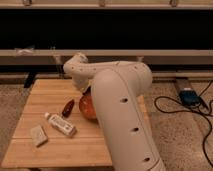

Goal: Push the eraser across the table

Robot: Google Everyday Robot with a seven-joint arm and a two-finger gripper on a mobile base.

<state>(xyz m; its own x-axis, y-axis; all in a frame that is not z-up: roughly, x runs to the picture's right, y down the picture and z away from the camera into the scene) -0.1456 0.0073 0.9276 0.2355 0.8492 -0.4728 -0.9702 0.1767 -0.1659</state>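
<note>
The table (50, 97) has a light wooden plank top and stands in the lower left of the camera view. The black eraser does not show; it is hidden or out of view. My big white arm (122, 105) rises from the lower right, bends at a joint (75, 67) over the table's far side and reaches down toward the orange bowl (85, 106). My gripper is hidden behind the arm, somewhere by the bowl.
A small dark red object (67, 107) lies left of the bowl. A white labelled tube (61, 125) and a pale beige block (38, 135) lie on the table's front left. Black cables and a blue device (189, 96) lie on the floor at right.
</note>
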